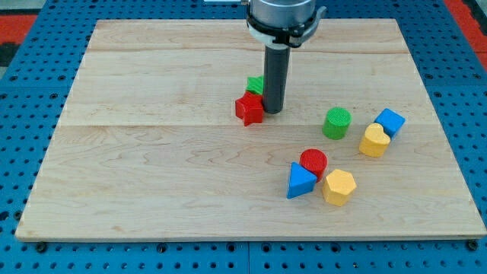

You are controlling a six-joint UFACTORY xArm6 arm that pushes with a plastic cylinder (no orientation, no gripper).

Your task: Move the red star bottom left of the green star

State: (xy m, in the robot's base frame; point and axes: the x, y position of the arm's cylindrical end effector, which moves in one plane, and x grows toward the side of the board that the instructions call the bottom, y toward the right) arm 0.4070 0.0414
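The red star (249,109) lies near the middle of the wooden board (152,167). The green star (255,84) sits just above it, touching or nearly touching, and partly hidden behind the rod. My tip (272,112) is down on the board right beside the red star's right side and just below-right of the green star.
A green cylinder (336,122) stands to the right. Further right are a yellow heart (374,140) and a blue block (390,121). Lower right is a cluster: a red cylinder (313,161), a blue triangle (300,181) and a yellow hexagon (338,187).
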